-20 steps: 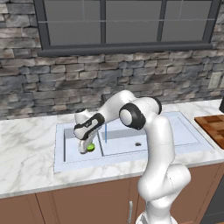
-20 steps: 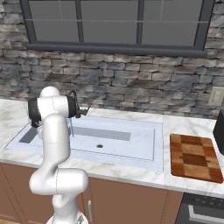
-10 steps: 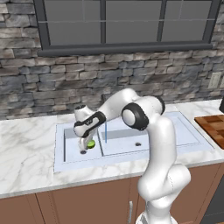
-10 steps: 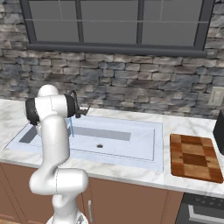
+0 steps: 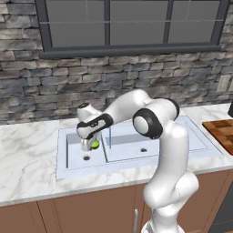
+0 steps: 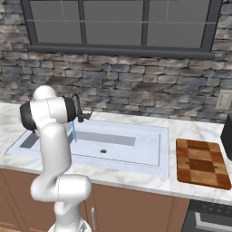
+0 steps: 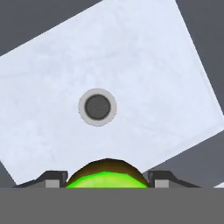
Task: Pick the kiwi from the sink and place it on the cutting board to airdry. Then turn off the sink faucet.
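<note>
One step is under way: your gripper [image 7: 107,183] is clamped on the small lime-green kiwi [image 5: 95,144] above the pale blue-grey sink's [image 5: 191,136] drain; the checkered wooden cutting board [image 6: 201,163] and running dark faucet [image 6: 78,108] remain.

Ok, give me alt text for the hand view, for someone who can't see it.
A bright green kiwi with a brown rim sits between the gripper's two dark fingertips at the bottom of the picture, apparently held. Beyond it lies the pale floor of a sink basin, seen from above and tilted, with a round dark drain hole near the middle.
</note>
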You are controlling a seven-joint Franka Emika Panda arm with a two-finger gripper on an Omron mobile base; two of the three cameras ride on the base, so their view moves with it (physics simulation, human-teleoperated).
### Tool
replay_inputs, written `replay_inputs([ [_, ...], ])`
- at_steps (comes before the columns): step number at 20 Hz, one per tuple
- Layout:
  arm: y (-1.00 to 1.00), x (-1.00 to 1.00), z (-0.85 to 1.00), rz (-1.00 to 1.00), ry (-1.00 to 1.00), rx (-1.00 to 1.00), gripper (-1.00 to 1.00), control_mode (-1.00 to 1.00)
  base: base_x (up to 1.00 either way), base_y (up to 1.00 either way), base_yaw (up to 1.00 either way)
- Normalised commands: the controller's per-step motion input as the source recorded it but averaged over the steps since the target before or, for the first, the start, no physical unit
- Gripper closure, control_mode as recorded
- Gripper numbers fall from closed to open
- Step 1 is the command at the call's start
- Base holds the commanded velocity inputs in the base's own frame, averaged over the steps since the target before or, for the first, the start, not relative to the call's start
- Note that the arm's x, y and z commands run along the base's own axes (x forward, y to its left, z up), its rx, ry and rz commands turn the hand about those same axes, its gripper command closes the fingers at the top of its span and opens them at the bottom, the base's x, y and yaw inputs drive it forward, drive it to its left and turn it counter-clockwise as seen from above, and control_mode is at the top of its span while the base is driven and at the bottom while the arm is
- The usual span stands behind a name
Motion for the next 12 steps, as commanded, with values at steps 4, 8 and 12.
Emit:
replay_inputs([
  [4, -0.15, -0.27, 0.28, -0.03, -0.05, 0.0, 1.0, -1.0, 0.0, 0.0, 0.0],
  [8, -0.16, -0.28, 0.29, -0.03, -0.05, 0.0, 1.0, -1.0, 0.0, 0.0, 0.0],
  [12, -0.16, -0.25, 0.29, -0.03, -0.04, 0.0, 1.0, -1.0, 0.0, 0.0, 0.0],
])
